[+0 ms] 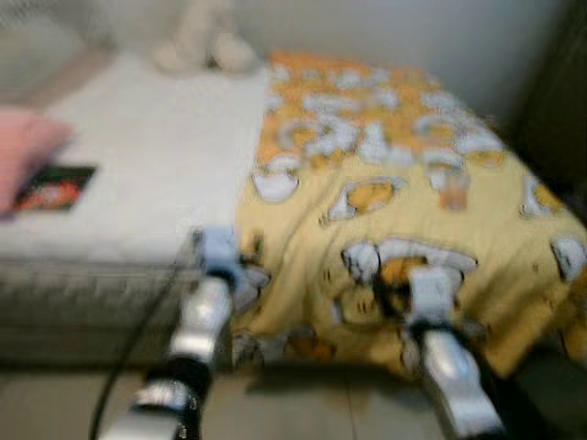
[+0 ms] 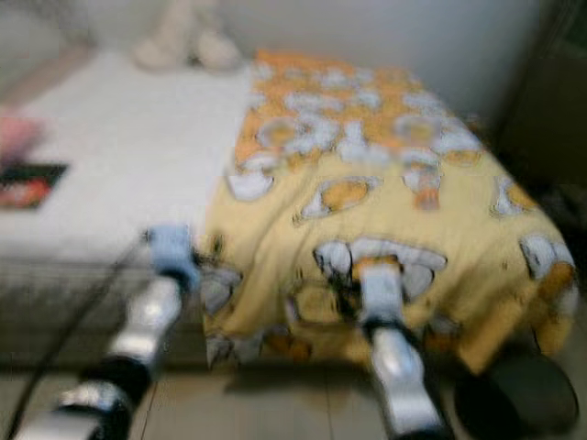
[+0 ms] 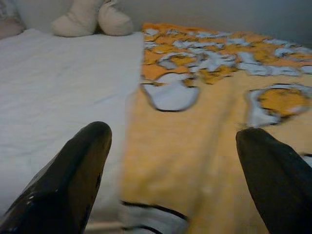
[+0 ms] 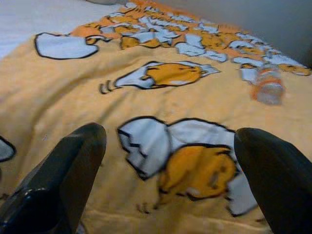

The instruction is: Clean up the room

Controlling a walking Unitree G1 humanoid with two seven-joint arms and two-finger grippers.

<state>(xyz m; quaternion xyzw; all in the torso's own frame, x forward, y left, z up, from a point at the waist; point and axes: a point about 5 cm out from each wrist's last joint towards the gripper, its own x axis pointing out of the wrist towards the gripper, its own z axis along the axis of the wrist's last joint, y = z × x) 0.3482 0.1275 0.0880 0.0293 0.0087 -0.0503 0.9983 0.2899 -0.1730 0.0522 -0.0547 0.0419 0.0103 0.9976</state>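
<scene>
A yellow blanket (image 1: 394, 192) printed with white and orange cartoon figures covers the right half of a bed and hangs over its near edge. A small clear bottle (image 4: 267, 85) with an orange band lies on it, also blurred in the head view as the bottle (image 1: 453, 188). My left gripper (image 3: 173, 180) is open, held at the blanket's left edge where it meets the white mattress (image 1: 147, 156). My right gripper (image 4: 168, 183) is open over the blanket's near part, the bottle beyond it to the right. Both silver arms reach toward the bed's near edge.
A cream stuffed toy (image 3: 92, 18) sits at the bed's far side by the wall. A pink pillow (image 1: 23, 151) and a dark card or booklet (image 1: 55, 188) lie on the mattress's left part. Tiled floor (image 1: 303, 403) runs before the bed; something dark stands at the right.
</scene>
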